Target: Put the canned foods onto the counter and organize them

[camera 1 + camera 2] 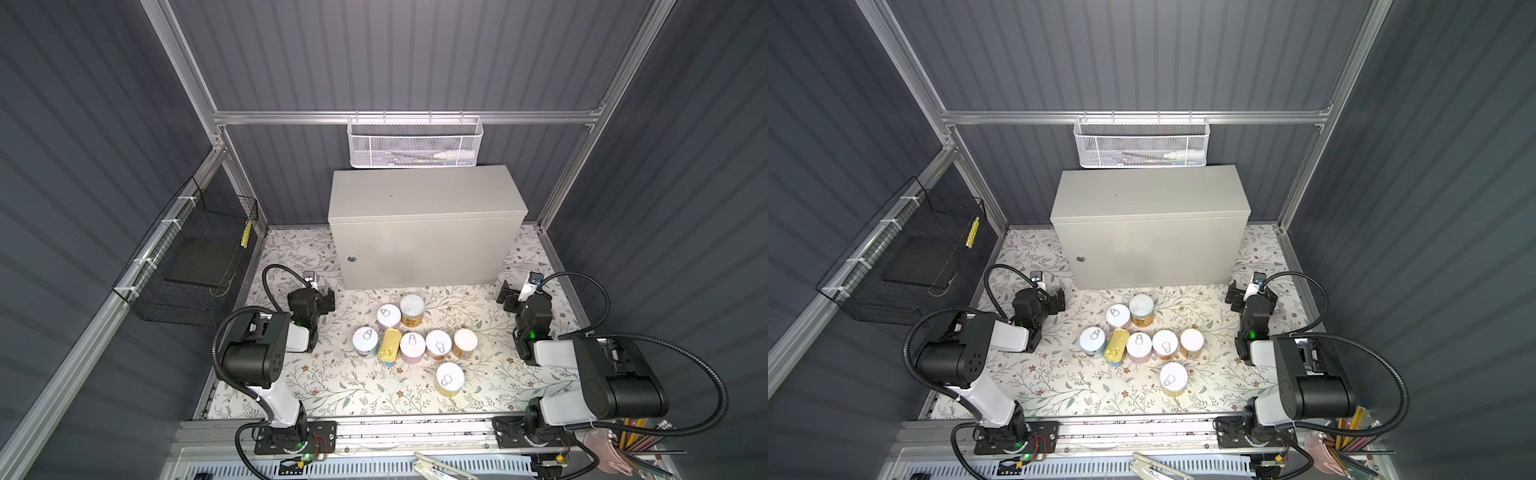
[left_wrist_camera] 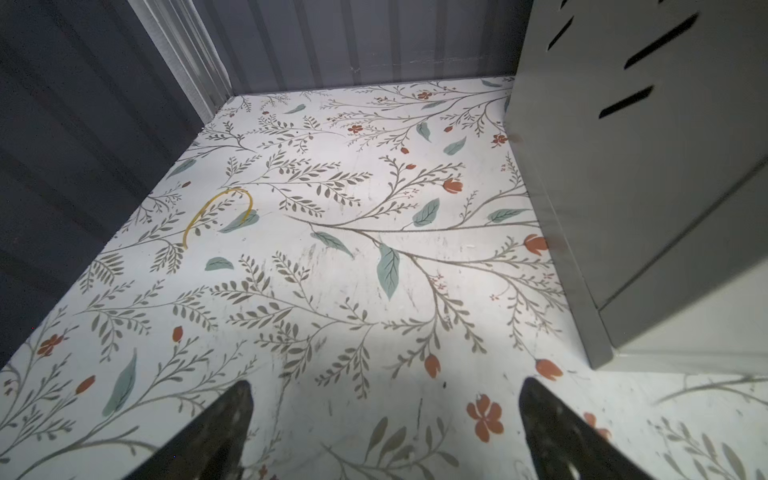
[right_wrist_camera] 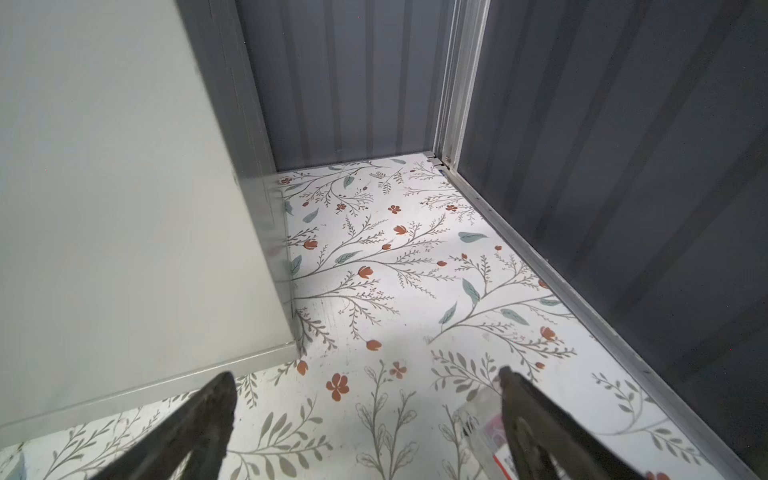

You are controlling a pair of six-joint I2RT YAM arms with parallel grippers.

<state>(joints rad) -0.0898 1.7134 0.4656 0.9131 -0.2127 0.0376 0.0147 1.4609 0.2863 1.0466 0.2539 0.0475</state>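
Several round cans (image 1: pixel 438 344) (image 1: pixel 1165 344) with pull-tab lids and a gold rectangular tin (image 1: pixel 389 353) stand clustered on the floral mat, in front of the light-grey counter (image 1: pixel 424 195) (image 1: pixel 1150 191). The counter's flat top is bare. My left gripper (image 1: pixel 328 297) (image 2: pixel 384 384) hovers open over the mat beside the counter's left front corner (image 2: pixel 644 208), left of the cans. My right gripper (image 1: pixel 505 297) (image 3: pixel 365 374) is open near the counter's right front corner (image 3: pixel 104 208), right of the cans. Neither holds anything, and no can shows in either wrist view.
A white mesh basket (image 1: pixel 414 143) hangs on the back rail above the counter. A black wire basket (image 1: pixel 195 257) hangs on the left wall. A pink cup of pencils (image 1: pixel 615 449) stands at the front right. A yellow rubber band (image 2: pixel 218 212) and a clear packet (image 3: pixel 486 424) lie on the mat.
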